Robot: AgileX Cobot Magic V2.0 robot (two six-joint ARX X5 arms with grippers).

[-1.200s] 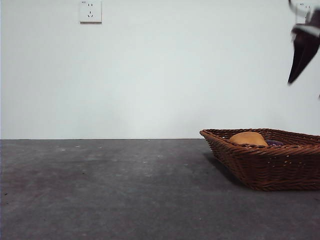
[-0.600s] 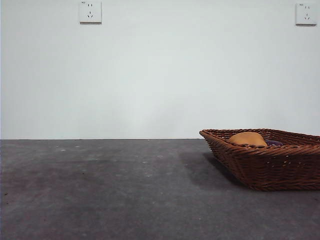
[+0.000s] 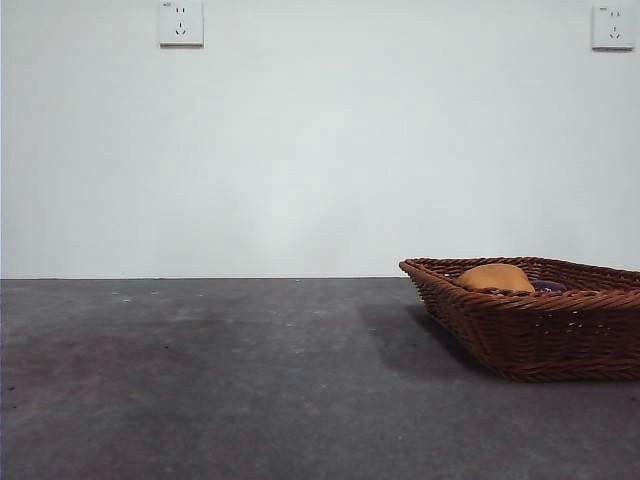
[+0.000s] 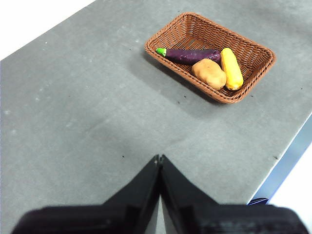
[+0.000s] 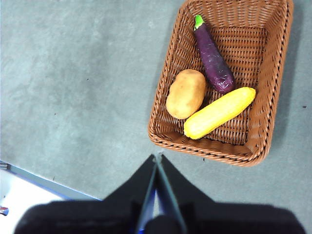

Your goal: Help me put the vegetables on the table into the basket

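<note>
The table [image 4: 73, 122] is big, flat and dark grey. My brown woven basket [image 5: 273, 87] sits on it near one edge, and in the front view it stands at the right side of the table [image 3: 200, 380], with its wall [image 3: 540, 335] facing the camera.

All three vegetables lie inside the basket [image 4: 253, 53]. The long yellow one [image 5: 219, 113] is bumpy and lies slanted near one short wall. One tip of it touches the purple eggplant [image 5: 213, 61], which points its green stem toward the other short wall. The orange-brown potato [image 5: 186, 93] rests against a long wall, right beside the yellow one and the eggplant. In the front view only the potato's top [image 3: 495, 277] and a bit of purple [image 3: 548, 286] peek over the rim.

My left gripper [image 4: 159, 158] hangs high over the bare table, pinched closed, grasping nothing. My right gripper [image 5: 158, 157] hangs above the basket's rim, also pinched closed and holding nothing.
</note>
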